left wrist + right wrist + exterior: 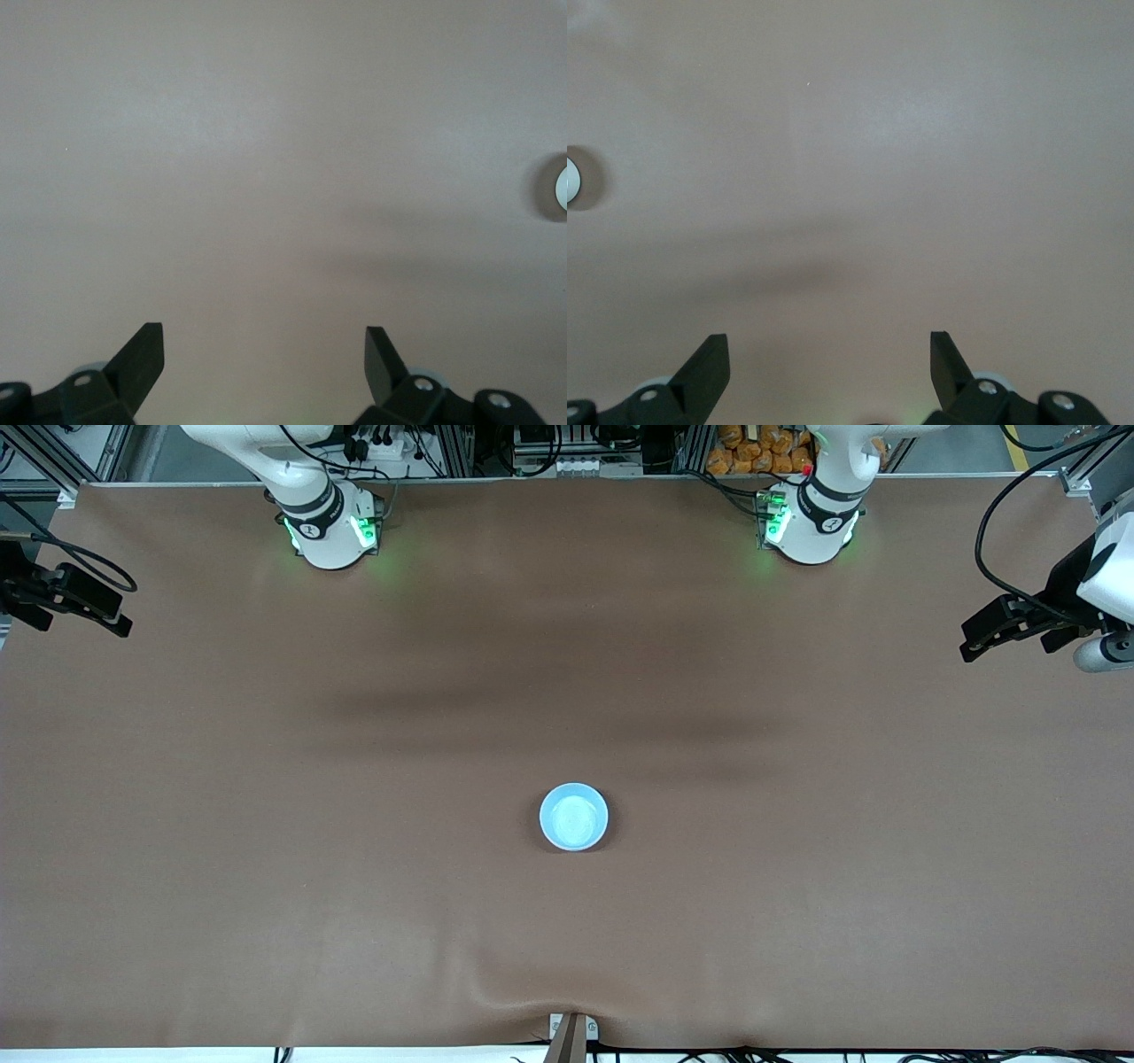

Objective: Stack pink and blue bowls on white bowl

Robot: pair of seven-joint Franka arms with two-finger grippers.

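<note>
Mid-table, blue bowl [574,817] alone in front view, wrist views show left gripper [265,356] and right gripper [830,358] jaws wide, empty.

Two white rounded arm bases [332,531] [811,527] are ringed with black bands and lit by green lights. Black angular two-finger grippers [264,354] [829,354] are fitted with silver screws; black cables are attached.
</note>
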